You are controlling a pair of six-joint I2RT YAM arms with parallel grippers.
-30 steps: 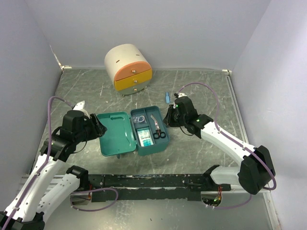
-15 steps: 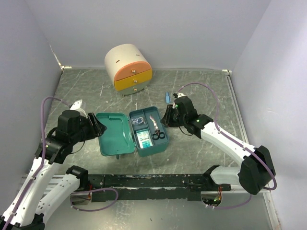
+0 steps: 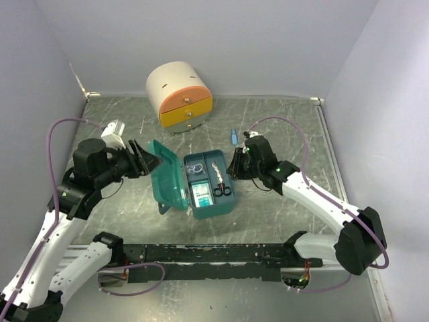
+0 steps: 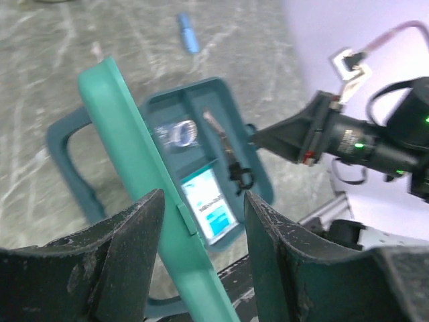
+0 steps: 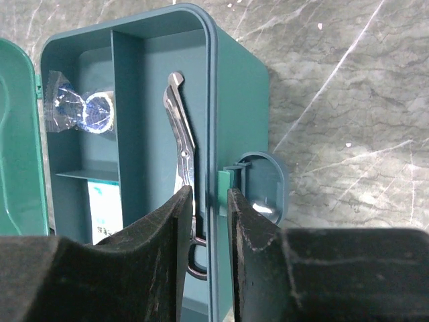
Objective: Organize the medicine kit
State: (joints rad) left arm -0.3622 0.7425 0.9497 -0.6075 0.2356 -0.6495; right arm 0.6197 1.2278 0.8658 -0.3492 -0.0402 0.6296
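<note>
The left arm (image 3: 50, 231) rises from its near-left base and bends toward the right. The left gripper (image 3: 150, 161) has its fingers spread on either side of the tilted lid of the medicine kit (image 3: 171, 185). The right arm (image 3: 315, 200) stretches low from the near right toward the left. The right gripper (image 3: 234, 166) has its fingers narrowly parted astride the kit's right wall; whether they pinch it is unclear.

The medicine kit (image 3: 212, 212), a teal-green plastic box with rounded corners, sits open a little left of the middle of the top view. Its base lies flat, with the long sides running up and down the frame. Thin walls split the inside into compartments, and a latch tab (image 5: 263, 181) juts from its right wall. The hinged lid (image 3: 169, 185) stands steeply tilted along the base's left side, neither flat nor shut.
</note>
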